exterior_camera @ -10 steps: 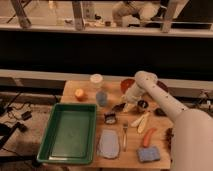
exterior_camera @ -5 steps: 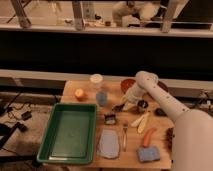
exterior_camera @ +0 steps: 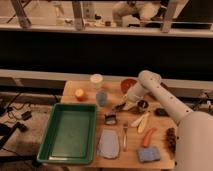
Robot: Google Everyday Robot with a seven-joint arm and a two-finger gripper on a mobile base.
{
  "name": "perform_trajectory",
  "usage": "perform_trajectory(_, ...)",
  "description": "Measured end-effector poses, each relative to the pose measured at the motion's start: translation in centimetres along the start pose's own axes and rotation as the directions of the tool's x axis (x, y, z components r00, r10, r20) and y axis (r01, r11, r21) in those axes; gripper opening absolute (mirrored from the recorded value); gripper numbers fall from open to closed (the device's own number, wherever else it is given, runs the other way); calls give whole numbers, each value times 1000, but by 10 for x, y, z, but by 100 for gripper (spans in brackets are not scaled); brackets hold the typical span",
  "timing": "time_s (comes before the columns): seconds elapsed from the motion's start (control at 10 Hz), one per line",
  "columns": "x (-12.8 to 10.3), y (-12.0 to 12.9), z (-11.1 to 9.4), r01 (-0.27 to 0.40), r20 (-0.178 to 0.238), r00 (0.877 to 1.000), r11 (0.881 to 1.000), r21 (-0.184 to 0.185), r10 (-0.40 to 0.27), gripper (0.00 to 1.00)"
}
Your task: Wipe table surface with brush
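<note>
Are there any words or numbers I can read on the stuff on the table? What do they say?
No words, numbers or signs can be read anywhere.
Green tray: no label shows.
White cup: any print is too blurred to read.
End effector, shut, low over the middle of the table surface: no readable marking.

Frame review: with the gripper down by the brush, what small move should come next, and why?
Probably a slight lift. The gripper is shut low over the table surface, at the handle end of the brush, whose head lies on the wood beside the green tray. Raising it a little would show whether the brush is really held before wiping.
</note>
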Motion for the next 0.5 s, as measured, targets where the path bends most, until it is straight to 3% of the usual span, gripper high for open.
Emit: perform_trajectory(0.5,-12,-10,-21,16,41,999,998,68,-19,0)
